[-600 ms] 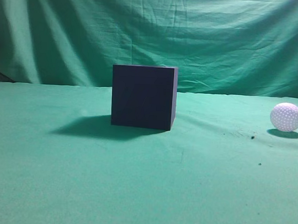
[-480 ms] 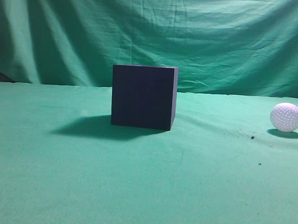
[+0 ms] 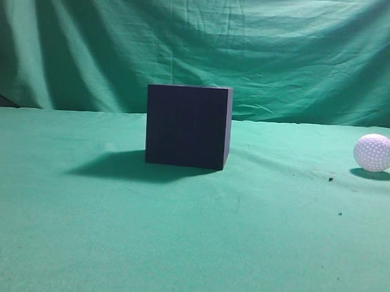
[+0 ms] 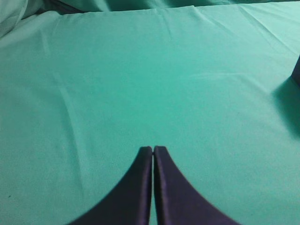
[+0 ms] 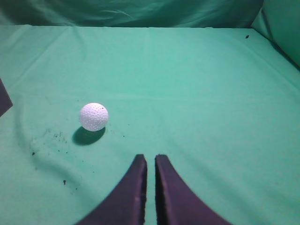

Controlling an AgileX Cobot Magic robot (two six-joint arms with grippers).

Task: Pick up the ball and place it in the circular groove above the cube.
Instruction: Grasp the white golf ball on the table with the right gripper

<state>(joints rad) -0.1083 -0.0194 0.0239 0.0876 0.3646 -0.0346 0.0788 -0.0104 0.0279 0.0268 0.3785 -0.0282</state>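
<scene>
The dark navy cube (image 3: 188,126) stands on the green cloth in the middle of the exterior view; its top face is hidden at this height. The white dimpled ball (image 3: 374,153) lies on the cloth far right. In the right wrist view the ball (image 5: 93,116) lies ahead and left of my right gripper (image 5: 150,159), which is shut and empty with a thin slit between its fingers. A corner of the cube (image 5: 3,99) shows at that view's left edge. My left gripper (image 4: 153,150) is shut and empty over bare cloth, with the cube's edge (image 4: 296,70) far right. Neither gripper shows in the exterior view.
Green cloth covers the table (image 3: 190,237) and hangs as a backdrop (image 3: 200,48). Small dark specks (image 5: 49,138) lie on the cloth near the ball. The cube casts a shadow to its left (image 3: 109,166).
</scene>
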